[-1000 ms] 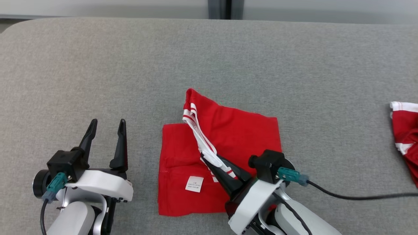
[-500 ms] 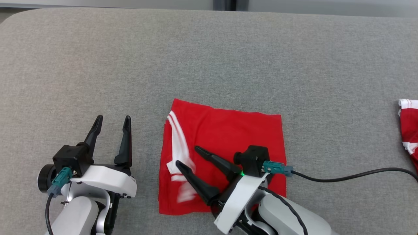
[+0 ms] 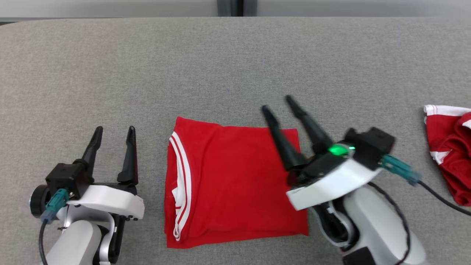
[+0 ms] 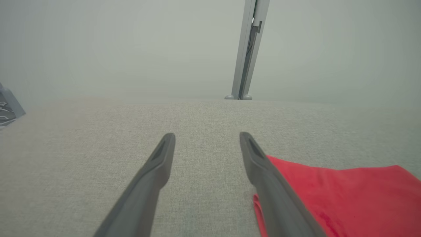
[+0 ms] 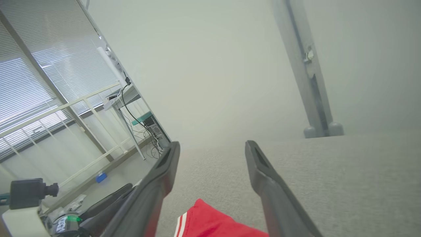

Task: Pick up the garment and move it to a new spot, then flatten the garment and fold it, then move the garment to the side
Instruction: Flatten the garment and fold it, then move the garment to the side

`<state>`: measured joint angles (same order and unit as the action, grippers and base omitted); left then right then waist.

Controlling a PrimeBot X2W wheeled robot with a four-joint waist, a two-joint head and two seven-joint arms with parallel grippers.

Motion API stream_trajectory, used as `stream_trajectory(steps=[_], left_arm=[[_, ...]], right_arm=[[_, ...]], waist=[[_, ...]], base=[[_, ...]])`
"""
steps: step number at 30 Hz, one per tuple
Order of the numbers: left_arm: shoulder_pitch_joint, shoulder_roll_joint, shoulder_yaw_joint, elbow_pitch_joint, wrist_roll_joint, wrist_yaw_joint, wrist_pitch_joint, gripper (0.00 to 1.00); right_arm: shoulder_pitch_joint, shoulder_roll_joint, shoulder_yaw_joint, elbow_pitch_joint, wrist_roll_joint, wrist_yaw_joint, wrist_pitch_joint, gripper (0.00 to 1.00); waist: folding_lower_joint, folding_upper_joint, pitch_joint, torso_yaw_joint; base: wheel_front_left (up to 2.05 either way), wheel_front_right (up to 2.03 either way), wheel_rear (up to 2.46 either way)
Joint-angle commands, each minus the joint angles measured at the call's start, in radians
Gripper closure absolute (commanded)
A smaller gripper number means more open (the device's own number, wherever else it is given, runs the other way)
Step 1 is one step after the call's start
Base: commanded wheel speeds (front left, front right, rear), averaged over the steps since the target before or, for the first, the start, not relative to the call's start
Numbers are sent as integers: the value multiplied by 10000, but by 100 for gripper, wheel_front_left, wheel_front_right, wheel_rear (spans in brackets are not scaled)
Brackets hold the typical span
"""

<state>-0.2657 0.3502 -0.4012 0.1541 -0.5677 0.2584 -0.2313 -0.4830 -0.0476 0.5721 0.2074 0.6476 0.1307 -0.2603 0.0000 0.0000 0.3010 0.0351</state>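
Head view: the folded red garment (image 3: 235, 180) lies flat on the grey surface (image 3: 235, 66) between the two arms. Moving it aside could undo the fold if only the top layer gets pinched, and a wide sweep rightward might run it into the second red garment (image 3: 449, 147). The right end effector (image 3: 276, 103) hovers over the garment's far right corner, fingers spread and empty, angled up-left. The left end effector (image 3: 114, 129) sits beside the garment, likewise released.

Left wrist view: the left end effector (image 4: 207, 135) is parted above bare surface, with the garment (image 4: 345, 194) just right of it.

Right wrist view: the right end effector (image 5: 213, 144) is spread and tilted, with the garment's striped corner (image 5: 210, 220) below.
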Motion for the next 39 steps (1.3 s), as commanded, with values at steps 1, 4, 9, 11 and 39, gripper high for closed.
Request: stream_trajectory(steps=[1, 4, 9, 11, 39], left_arm=[[112, 99, 143, -83, -57, 98, -84, 0], [158, 199, 298, -299, -38, 194, -136, 0], [439, 394, 513, -727, 32, 403, -160, 0], [586, 452, 572, -921, 48, 498, -161, 0], [2183, 897, 556, -1956, -119, 1189, 366, 0]], right_arm=[[379, -73, -583, -269, -481, 3, -63, 0], [994, -80, -1870, -853, -1407, 3, -57, 0], [2108, -157, -3739, -1735, -2940, 3, 492, 0], [2570, -185, -4310, -2085, -3476, 3, 766, 0], [5481, -54, -6195, -3521, -4893, 3, 2519, 0]], waist=[[0, 0, -49, -103], [0, 0, -124, -201], [0, 0, -417, -322], [0, 0, -563, -347], [0, 0, -2021, -484]], base=[[0, 0, 0], [0, 0, 0], [0, 0, 0], [0, 0, 0], [0, 0, 0]])
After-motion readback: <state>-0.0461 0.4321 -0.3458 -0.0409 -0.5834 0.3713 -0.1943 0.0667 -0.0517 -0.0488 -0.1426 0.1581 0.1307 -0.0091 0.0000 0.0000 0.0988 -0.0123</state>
